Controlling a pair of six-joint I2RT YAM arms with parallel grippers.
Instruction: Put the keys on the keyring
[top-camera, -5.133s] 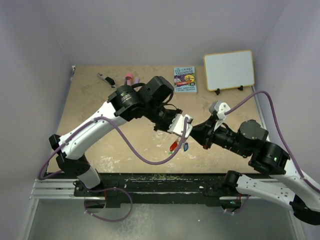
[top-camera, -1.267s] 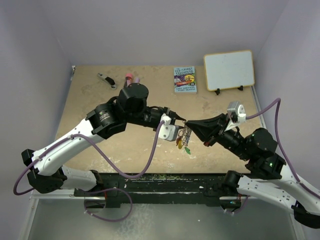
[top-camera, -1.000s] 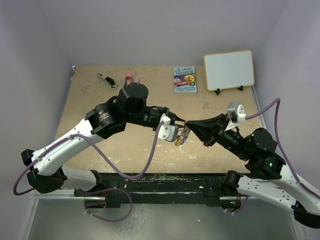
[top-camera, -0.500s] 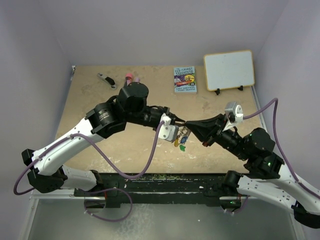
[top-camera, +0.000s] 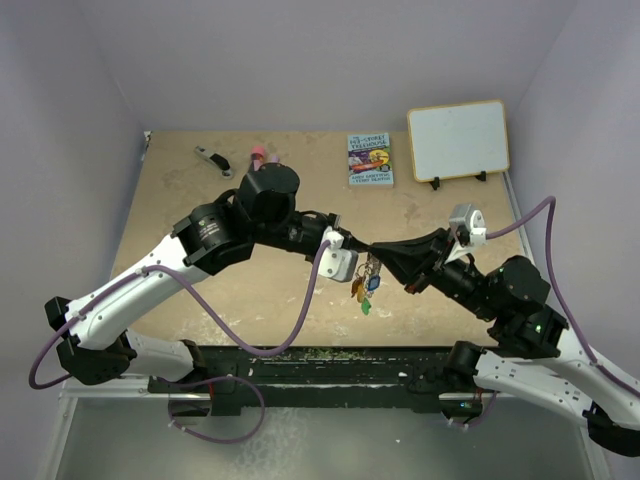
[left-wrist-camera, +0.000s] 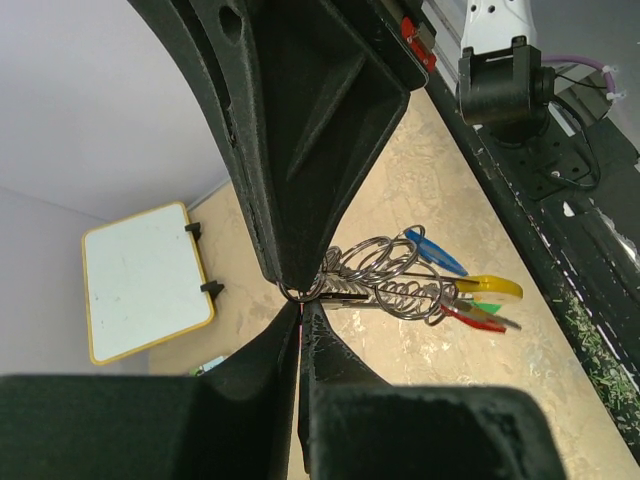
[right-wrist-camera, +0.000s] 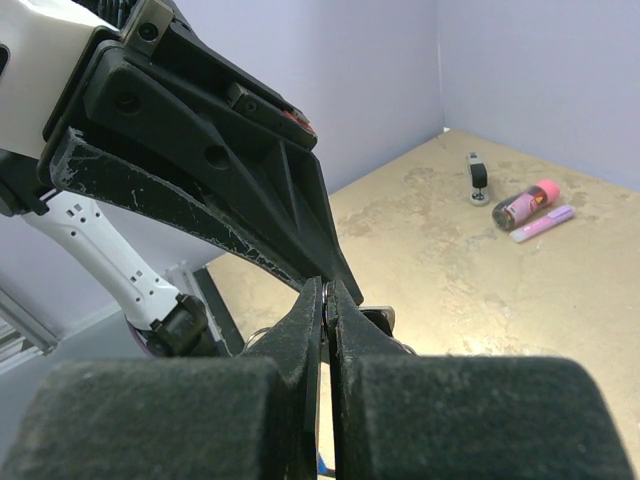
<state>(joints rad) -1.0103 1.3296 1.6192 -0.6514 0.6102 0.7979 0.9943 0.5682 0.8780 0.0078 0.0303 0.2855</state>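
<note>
We are looking down on a mottled beige tabletop (top-camera: 300, 160) boxed in by pale lilac walls (top-camera: 300, 60). Above its middle, both arms are stretching inward, with the left gripper (top-camera: 361, 244) and the right gripper (top-camera: 379, 249) meeting tip to tip. Each pair of black fingers is pressing together on the silvery wire keyring (left-wrist-camera: 395, 290), which is hanging in the air between them. The small keys with blue, yellow, green and red heads (top-camera: 371, 284) are dangling from it. Along the far edge are lying a black-and-silver tool (top-camera: 210, 159), a pink-capped bottle (top-camera: 260, 155), a paperback book (top-camera: 370, 159) and a wood-framed whiteboard (top-camera: 458, 139), all well apart from the grippers.
</note>
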